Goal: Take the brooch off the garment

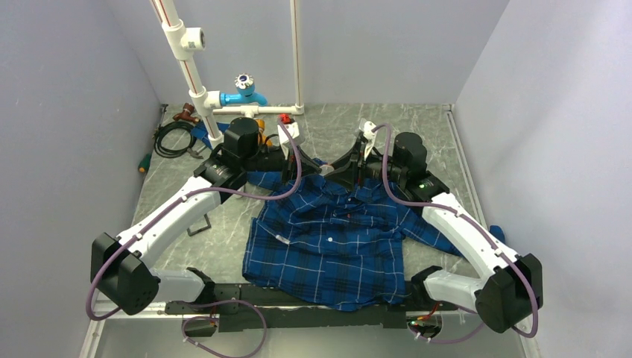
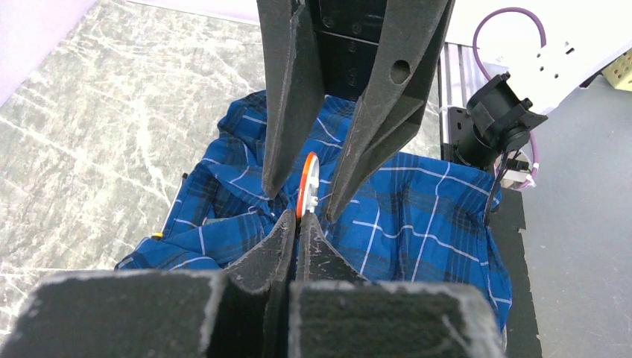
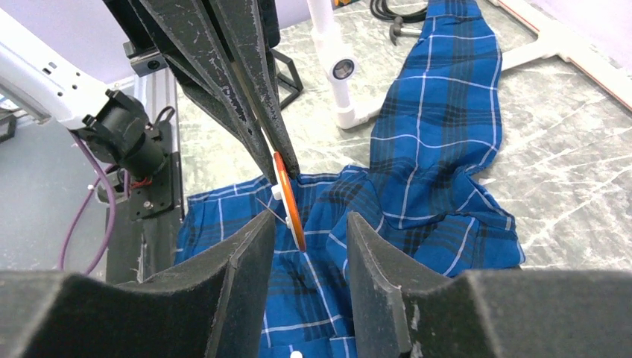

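At twelve o'clock of the garment [image 1: 328, 246], the left gripper [image 2: 298, 222] pinches the brooch [image 3: 288, 200] edge-on well above the cloth. The right gripper [image 3: 311, 218] is part open, straddling it. It looks like the handover step. Next, I'd say, close the right gripper on the brooch and let the left one go.

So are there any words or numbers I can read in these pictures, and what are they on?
No text can be read in any view.
The brooch, pinched in the left claw: orange and white, no letters show.
The plaid shirt: a small white label shows, too small to read.
The small white bits beyond the shirt: too small to tell whether they carry print.
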Tool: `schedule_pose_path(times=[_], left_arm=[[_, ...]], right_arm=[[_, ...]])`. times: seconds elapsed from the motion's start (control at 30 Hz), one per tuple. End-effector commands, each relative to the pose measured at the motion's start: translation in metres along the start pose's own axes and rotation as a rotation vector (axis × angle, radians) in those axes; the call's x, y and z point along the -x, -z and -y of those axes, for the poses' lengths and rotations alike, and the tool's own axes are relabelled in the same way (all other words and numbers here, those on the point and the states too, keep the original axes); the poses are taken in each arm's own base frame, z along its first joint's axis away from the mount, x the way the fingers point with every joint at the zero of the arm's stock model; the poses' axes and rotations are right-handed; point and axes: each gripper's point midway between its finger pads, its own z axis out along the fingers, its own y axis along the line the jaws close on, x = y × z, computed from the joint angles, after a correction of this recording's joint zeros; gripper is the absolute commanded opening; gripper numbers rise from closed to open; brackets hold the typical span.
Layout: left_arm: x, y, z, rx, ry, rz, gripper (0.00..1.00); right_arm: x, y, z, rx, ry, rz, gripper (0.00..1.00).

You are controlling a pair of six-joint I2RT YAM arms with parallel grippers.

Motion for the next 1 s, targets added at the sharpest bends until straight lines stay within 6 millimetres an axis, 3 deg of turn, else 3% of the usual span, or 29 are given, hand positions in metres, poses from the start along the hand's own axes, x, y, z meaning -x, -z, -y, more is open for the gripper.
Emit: schedule_pose_path(times=[0.0, 0.43, 0.97], left_arm=[[0.011, 0.002, 0.002, 0.001, -0.038, 0.033, 0.00], [0.001, 0.001, 0.002, 0.023, -0.085, 0.001, 0.00], [0.003, 0.003, 0.004, 0.029, -0.122, 0.013, 0.00]], right_arm=[[0.032, -0.002, -0.001, -0.001, 0.050, 0.068, 0.41], [0.030, -0.005, 0.004, -0.016, 0.024, 0.059, 0.32], [0.026, -0.007, 0.004, -0.003, 0.007, 0.051, 0.20]])
